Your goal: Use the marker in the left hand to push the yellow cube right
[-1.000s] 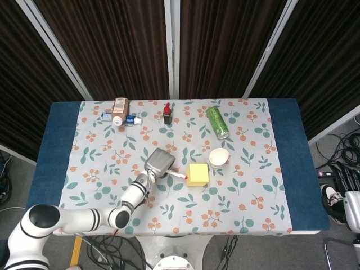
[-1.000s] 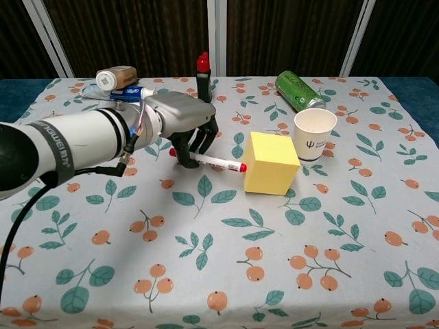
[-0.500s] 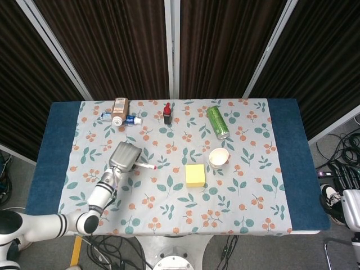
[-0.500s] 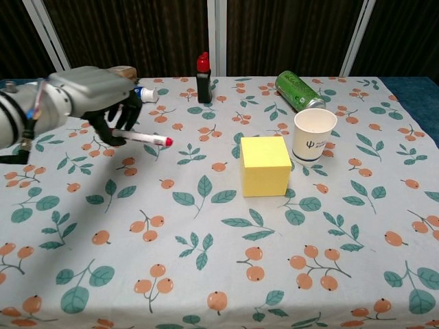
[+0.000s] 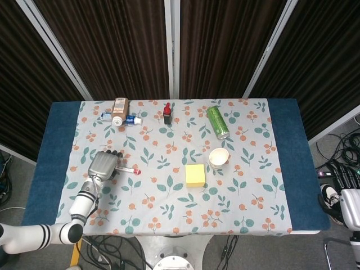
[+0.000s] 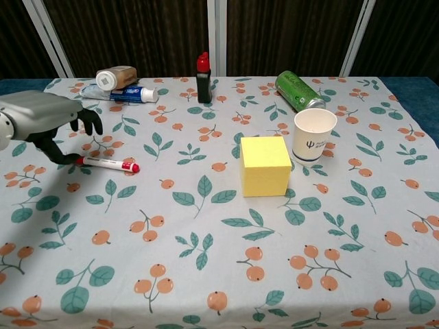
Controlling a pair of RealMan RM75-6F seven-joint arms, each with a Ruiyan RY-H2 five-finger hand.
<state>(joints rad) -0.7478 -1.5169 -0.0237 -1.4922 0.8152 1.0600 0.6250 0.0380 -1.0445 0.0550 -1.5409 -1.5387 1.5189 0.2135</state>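
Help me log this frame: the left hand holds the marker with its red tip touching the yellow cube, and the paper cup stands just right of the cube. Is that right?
Not quite. The marker lies on the cloth by the open left hand and is not touching the yellow cube; its red tip lies well to the cube's left, with bare cloth between, as the chest view shows. The paper cup does stand just right of the cube.

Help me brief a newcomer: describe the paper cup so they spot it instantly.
On the floral tablecloth, look right of centre for the yellow cube. The paper cup stands upright just right of it, white and open-topped, unlike the green can lying on its side behind.
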